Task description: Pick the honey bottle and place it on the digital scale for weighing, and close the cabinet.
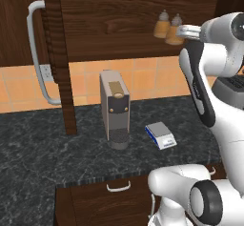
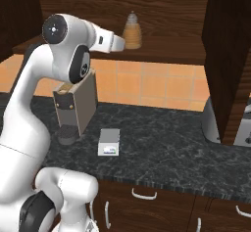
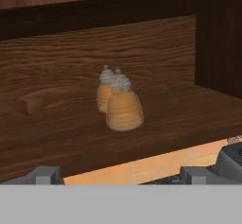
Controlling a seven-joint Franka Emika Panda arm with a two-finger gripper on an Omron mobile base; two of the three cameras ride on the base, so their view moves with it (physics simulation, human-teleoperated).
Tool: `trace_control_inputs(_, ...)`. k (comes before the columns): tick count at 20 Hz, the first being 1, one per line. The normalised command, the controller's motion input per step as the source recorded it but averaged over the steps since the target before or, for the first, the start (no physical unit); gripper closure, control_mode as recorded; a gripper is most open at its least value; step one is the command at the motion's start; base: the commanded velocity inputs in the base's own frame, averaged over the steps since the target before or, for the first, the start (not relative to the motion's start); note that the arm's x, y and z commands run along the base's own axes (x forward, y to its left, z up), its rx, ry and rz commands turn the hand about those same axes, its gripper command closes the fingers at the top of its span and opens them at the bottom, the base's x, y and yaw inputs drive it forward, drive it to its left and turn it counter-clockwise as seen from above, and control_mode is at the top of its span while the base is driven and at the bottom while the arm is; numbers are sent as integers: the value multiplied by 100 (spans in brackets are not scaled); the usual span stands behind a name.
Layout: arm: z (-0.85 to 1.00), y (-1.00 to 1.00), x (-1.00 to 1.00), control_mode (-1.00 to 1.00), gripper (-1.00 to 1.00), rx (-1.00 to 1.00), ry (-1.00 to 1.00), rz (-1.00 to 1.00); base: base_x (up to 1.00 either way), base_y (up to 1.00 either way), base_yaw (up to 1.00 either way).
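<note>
The robot's jaws are wide apart and hold nothing. The two dark tips sit far to each side at the bottom of the hand view. The jaws point at the open cabinet and are close to its shelf, but they do not touch anything there.

Down on the dark stone surface, the digital scale lies flat with nothing on top. Just beside it, on its left in the left base view, stands a tall grey coffee machine.

Higher up and farther back, two small orange bottles stand on the cabinet shelf. The honey bottle is the nearer one, right in front of the jaws. The second bottle stands just behind it, partly hidden. They are so close that I cannot tell if they touch.

The cabinet door stands open, with its long silver handle sticking out to the left.
</note>
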Motion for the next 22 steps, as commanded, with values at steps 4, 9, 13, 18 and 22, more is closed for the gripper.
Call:
trace_control_inputs(4, 2, -30, 38, -100, -100, 0, -16, -8, 0, 0, 0)
trace_control_inputs(9, -7, 0, 19, -100, -100, 0, -1, 0, 0, 0, 0)
trace_control_inputs(13, -3, -5, 23, -100, -100, 1, 0, 0, 0, 0, 0)
trace_control_inputs(18, 3, -19, 38, -100, -100, 6, 0, 0, 0, 0, 0)
trace_control_inputs(22, 19, -14, 30, -100, -100, 4, 0, 1, 0, 0, 0)
